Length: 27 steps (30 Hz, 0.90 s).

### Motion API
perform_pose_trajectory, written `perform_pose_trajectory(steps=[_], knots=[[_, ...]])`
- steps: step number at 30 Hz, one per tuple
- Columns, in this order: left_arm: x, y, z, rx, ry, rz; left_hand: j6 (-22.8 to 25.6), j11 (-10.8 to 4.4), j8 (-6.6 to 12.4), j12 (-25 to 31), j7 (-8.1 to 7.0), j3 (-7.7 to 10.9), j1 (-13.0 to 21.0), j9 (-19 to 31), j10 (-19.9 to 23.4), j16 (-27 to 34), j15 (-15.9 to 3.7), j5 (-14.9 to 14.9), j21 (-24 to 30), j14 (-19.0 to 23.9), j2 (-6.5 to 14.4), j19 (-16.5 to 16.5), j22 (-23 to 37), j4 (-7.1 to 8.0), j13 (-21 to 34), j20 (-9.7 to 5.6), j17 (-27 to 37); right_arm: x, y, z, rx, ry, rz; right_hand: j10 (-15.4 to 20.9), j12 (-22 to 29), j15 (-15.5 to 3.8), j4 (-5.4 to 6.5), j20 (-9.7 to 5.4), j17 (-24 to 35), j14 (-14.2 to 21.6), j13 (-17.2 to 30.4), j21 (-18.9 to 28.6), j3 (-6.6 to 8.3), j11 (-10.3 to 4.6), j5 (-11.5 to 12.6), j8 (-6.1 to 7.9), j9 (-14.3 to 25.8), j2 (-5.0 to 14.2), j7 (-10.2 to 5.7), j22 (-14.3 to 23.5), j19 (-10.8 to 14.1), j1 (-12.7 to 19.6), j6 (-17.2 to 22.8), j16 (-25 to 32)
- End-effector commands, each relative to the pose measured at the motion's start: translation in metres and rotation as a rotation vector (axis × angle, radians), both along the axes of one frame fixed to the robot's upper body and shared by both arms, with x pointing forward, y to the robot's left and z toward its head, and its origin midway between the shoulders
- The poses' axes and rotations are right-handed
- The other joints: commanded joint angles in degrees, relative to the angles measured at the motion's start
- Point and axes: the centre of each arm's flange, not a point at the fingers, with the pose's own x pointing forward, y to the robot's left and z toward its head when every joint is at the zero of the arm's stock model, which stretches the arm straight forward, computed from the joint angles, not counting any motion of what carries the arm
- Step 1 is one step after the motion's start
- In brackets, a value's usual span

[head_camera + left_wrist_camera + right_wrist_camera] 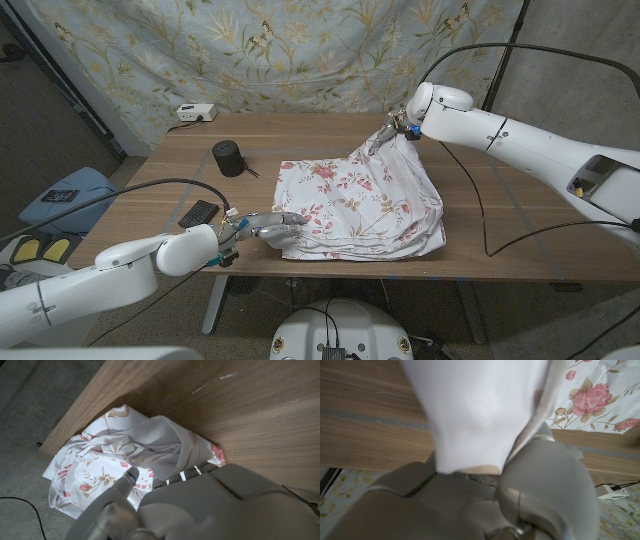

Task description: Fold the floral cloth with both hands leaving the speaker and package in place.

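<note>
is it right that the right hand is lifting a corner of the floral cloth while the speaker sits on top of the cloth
Not quite. In the head view the right hand does lift a corner of the floral cloth, but the speaker stands on the bare table beside the cloth, apart from it.

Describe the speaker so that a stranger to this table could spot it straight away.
Start at the wooden table and find the floral cloth in its middle. Toward the far left corner from the cloth stands the speaker, a short black cylinder. The flat black package nearer the front edge lies low; the speaker stands upright and round.
</note>
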Motion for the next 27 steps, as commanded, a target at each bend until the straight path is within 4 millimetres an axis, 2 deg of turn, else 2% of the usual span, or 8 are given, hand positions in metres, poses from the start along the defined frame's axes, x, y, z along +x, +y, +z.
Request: perform_pose_trajectory(steps=[1,13,27], knots=[[0.0,-0.001,-0.002,-0.006,0.01,-0.006,0.15,-0.21,-0.25,-0.12,-0.34,0.15,0.49,0.07,0.13,-0.11,-0.06,0.03,0.17,-0.26,0.18,0.54,0.29,-0.36,0.21,0.05,0.14,-0.005,0.011,0.003,0.026,0.006,0.0,0.8,0.19,-0.11,-0.08,-0.25,-0.2,2.27,0.1,1.12,0.76,0.11,-0.13,0.12,-0.69,0.1,0.56,0.01,1.72,1.51,0.9,-0.32],[0.001,0.001,-0.003,-0.015,0.015,0.0,0.16,-0.16,-0.23,-0.15,-0.37,0.08,0.78,0.08,0.07,-0.09,0.0,-0.04,0.15,-0.42,0.25,0.53,0.29,-0.74,0.21,0.09,0.18,-0.002,0.026,0.003,0.022,0.058,-0.001,1.02,0.17,-0.11,-0.16,-0.35,-0.33,4.03,0.17,2.01,1.15,0.3,-0.24,-0.34,-1.64,0.23,1.2,-0.02,2.71,2.72,0.46,-0.73],[0.002,0.001,-0.001,-0.026,0.013,-0.004,0.15,-0.1,-0.21,-0.17,-0.37,-0.12,1.07,0.09,-0.02,0.0,0.07,-0.13,0.13,-0.53,0.37,0.52,0.3,-1.09,0.23,0.11,0.26,-0.01,0.044,0.014,0.018,0.06,0.016,0.85,0.1,-0.12,-0.11,-0.4,-0.34,5.04,0.19,2.65,1.5,0.54,-0.32,-0.49,-2.14,0.33,1.83,-0.05,2.84,3.78,0.11,-1.39]])
